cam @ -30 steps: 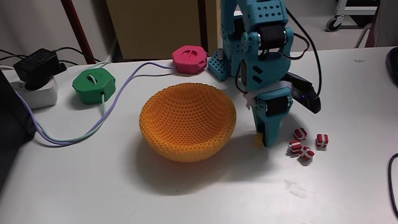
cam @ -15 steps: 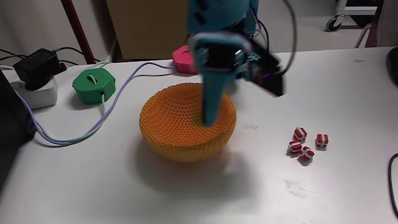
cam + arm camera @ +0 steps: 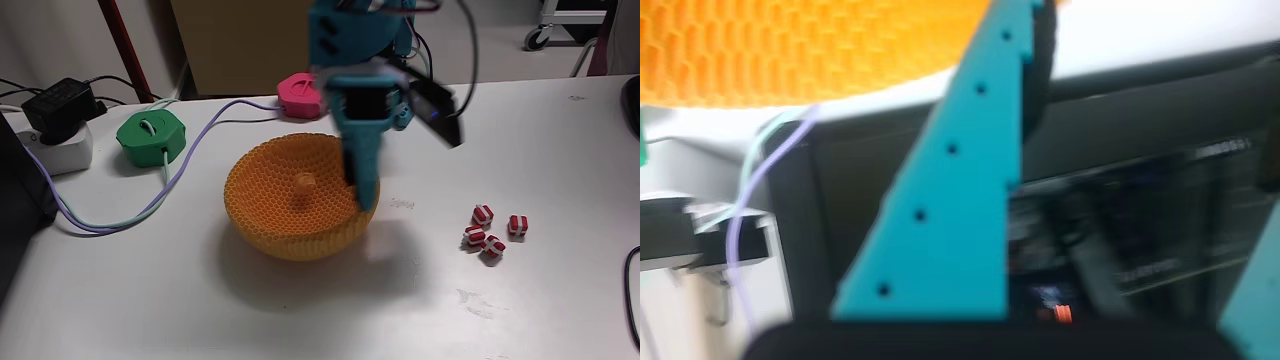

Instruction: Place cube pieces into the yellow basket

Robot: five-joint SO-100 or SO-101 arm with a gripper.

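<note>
claw [image 3: 363,185] over yellow basket [image 3: 262,215], wide or narrow: cannot tell; orange cube [image 3: 304,183] inside; four striped cubes [image 3: 490,232] on table right of basket.

Yellow basket [image 3: 290,215]: upright, honeycomb lattice, holding orange cube [image 3: 304,183]. Four red-and-white cubes [image 3: 489,232]: clustered on tabletop, to its right.

Lab or office: white table [image 3: 250,310], power adapter [image 3: 62,103].

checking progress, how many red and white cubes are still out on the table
4, clustered on the table right of the yellow basket in the fixed view. None visible inside the basket, though the arm hides part of it.
</note>
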